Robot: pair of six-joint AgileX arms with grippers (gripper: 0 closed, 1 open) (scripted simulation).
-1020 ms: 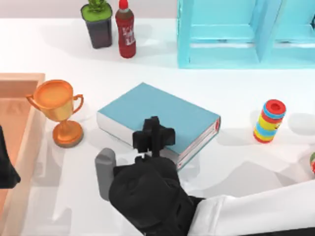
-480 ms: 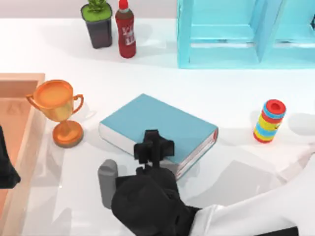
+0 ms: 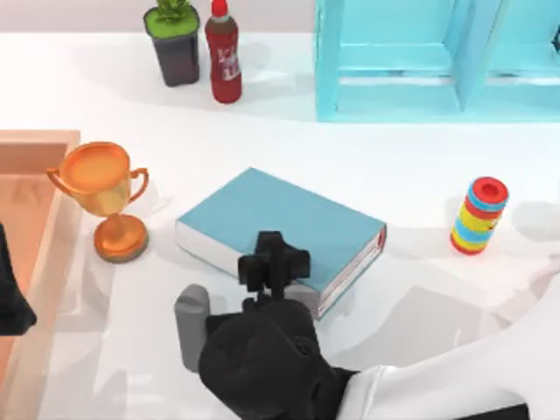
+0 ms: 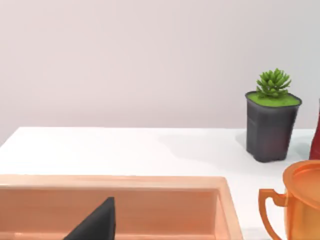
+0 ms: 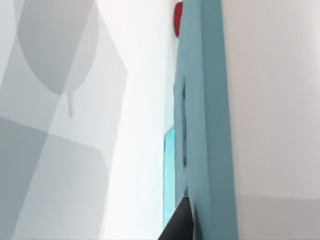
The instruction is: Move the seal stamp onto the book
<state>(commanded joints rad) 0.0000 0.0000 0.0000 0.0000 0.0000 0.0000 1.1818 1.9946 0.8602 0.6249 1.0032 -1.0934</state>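
— Where is the book (image 3: 297, 214)?

— It lies flat on the white table (image 3: 420, 166), teal cover up. Its long axis runs on a slant, from the far-left corner, on the trophy's side, to the near-right corner, on the striped cylinder's side. White page edges face the near-left side, and a small red mark (image 3: 382, 234) sits at its right corner.

— And the right gripper (image 3: 273, 261)?

— It hangs over the book's near long edge, with the black wrist and white arm trailing away toward the near right of the book. Whether it is grasping anything, I cannot tell. The right wrist camera looks close along the book (image 5: 210, 125).

— The seal stamp?

— I cannot tell where it is.

— What stands around the book?

— A gold trophy (image 3: 103, 188) is left of it, near but apart. A striped cylinder (image 3: 479, 214) with a red top stands to its right, well apart. The grey block (image 3: 190, 319) just off its near-left side is part of the right gripper. Beyond the book are a red bottle (image 3: 224, 61) and a dark plant pot (image 3: 175, 48) side by side, with a light-blue shelf (image 3: 437, 61) beyond it to the right.

— The left gripper (image 3: 10, 302)?

— Parked far to the left of the book, past the trophy, over a wooden tray (image 3: 39, 140). I cannot tell if it is released or clenched.
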